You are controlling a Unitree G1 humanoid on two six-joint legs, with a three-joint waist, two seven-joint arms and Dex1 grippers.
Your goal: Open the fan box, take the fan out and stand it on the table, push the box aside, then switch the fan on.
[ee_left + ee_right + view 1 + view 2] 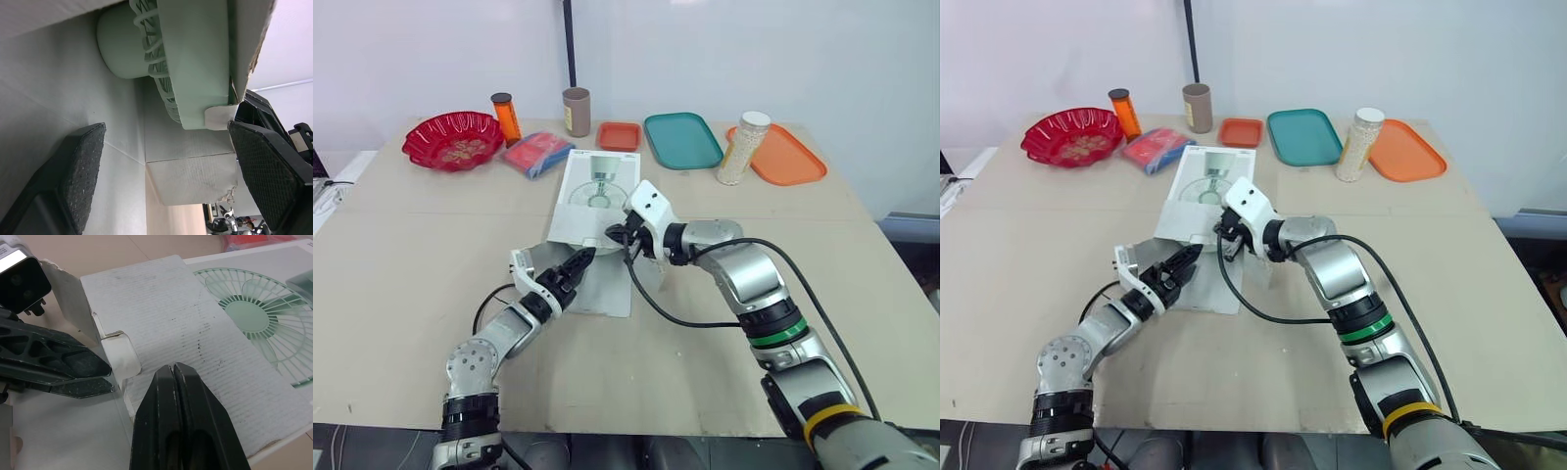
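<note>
1. Two grippers meet at the open end of the fan box (597,191), flat on a beige bench (401,294).
2. Left gripper (583,259): jaws spread, the fan (188,63) inside the box ahead, between them.
3. Right gripper (173,368): jaws pressed together on the box top.
4. White wall (754,49) behind the bench.

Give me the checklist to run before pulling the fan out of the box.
1. End flaps of the fan box open: ok.
2. Sight of the fan inside the opening: ok.
3. Open left end effector at the box mouth: ok.
4. Grip on the fan: not ok, left pads not touching it.
5. Shut right end effector over the box top: ok; pressing it down: cannot tell.
</note>
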